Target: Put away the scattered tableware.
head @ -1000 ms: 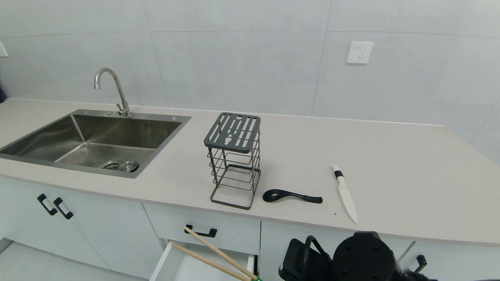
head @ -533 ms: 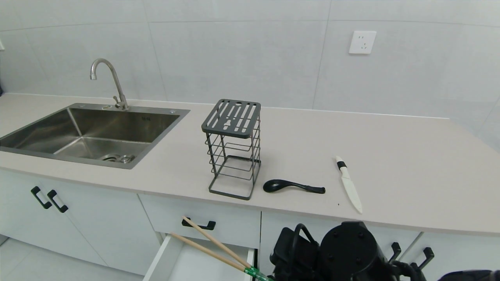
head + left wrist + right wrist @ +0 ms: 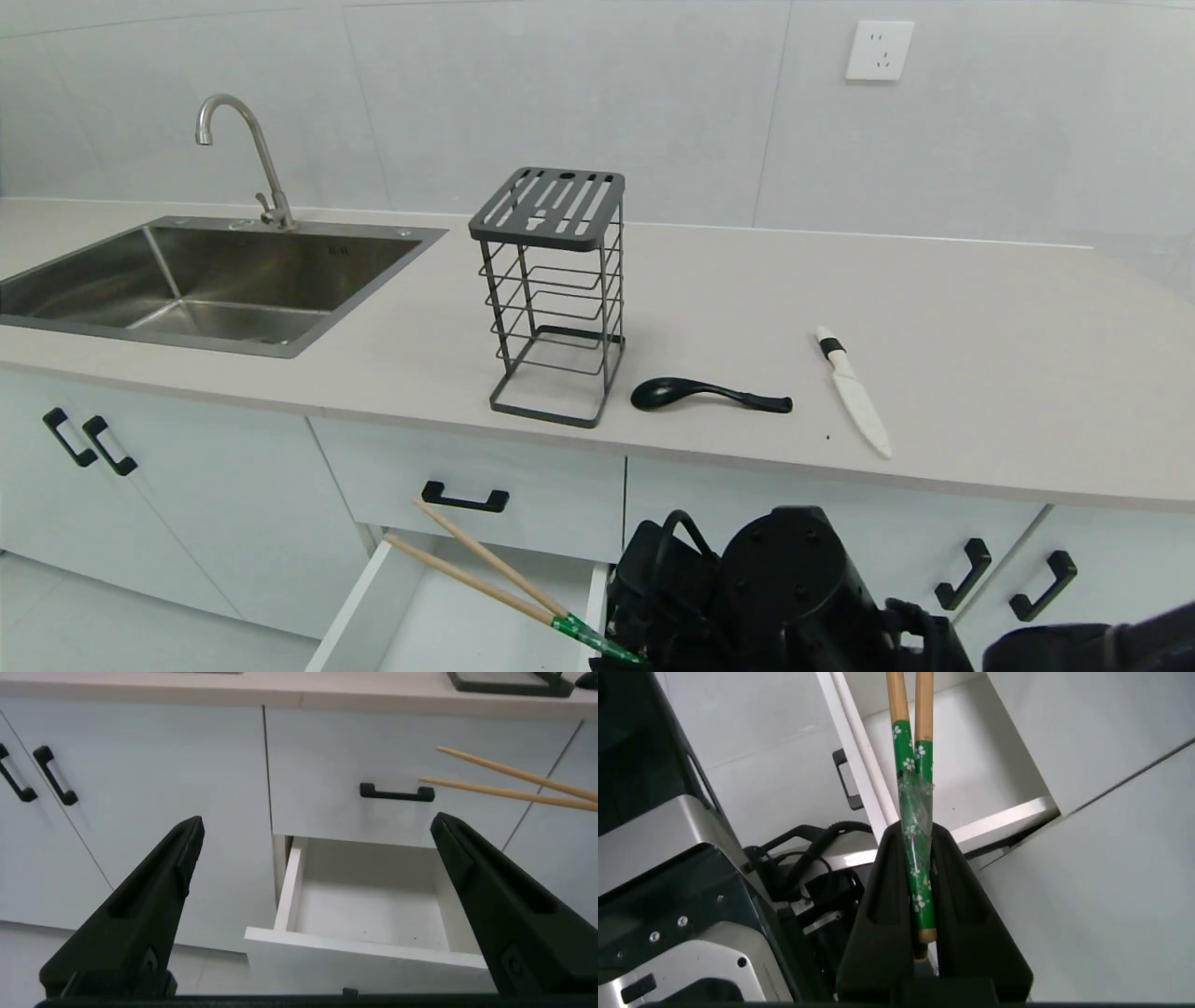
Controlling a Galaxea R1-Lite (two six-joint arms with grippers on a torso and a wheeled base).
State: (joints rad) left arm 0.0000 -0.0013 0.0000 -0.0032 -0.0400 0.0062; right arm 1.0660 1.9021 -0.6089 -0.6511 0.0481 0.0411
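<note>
My right gripper (image 3: 918, 849) has its fingers clamped on the green-ended pair of chopsticks (image 3: 902, 756), held over the open drawer (image 3: 364, 947) below the counter (image 3: 980, 373). Left gripper (image 3: 316, 826) hangs wide open, empty, facing that drawer. I'd lower the tips inside, level them, then release so neither stick catches the rim.

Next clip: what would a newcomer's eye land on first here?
The chopsticks pinched in the right hand, angled over the open white drawer below the counter. Then the dark wire rack standing on the counter, with a black spoon and a white knife lying off to its right.
</note>
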